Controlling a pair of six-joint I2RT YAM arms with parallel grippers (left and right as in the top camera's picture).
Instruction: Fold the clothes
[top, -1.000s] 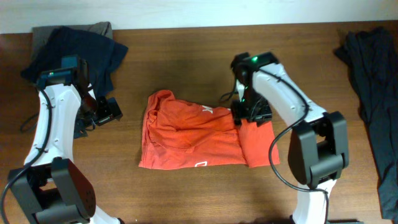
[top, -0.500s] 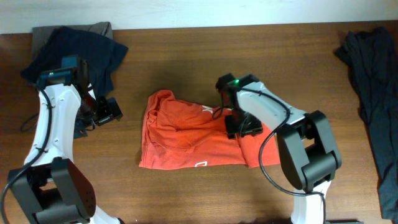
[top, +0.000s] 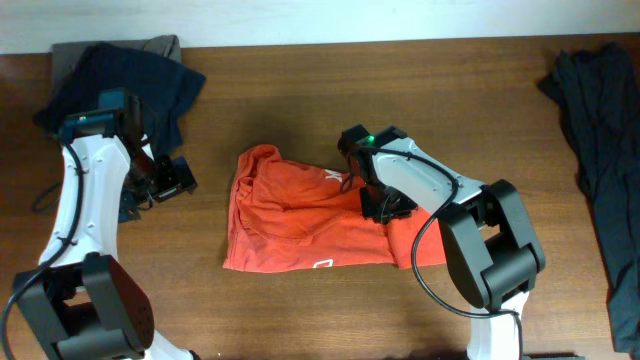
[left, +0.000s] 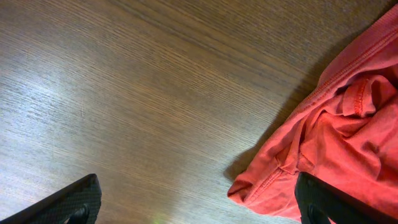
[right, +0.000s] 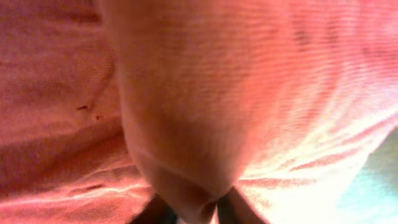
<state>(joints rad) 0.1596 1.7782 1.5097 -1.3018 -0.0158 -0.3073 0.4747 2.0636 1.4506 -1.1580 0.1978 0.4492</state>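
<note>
The clothes, a red-orange T-shirt (top: 300, 215), lie crumpled in the middle of the table, with bits of white print showing. My right gripper (top: 380, 205) is pressed onto the shirt's right part. In the right wrist view red cloth (right: 205, 93) fills the frame, and a fold of it is pinched between the dark fingertips (right: 155, 213) of that gripper (right: 198, 214). My left gripper (top: 180, 180) stands open well above the bare wood left of the shirt. In the left wrist view its fingers (left: 74, 202) are spread wide and the shirt's hem (left: 336, 143) lies by the right one.
A pile of dark navy clothes (top: 120, 80) lies at the back left corner behind the left arm. Another dark garment (top: 600, 130) runs down the table's right edge. Brown wooden tabletop (top: 300, 100) shows between them.
My right gripper has moved down onto the shirt's right part and its jaws have closed on a fold of cloth. The left arm has not moved.
</note>
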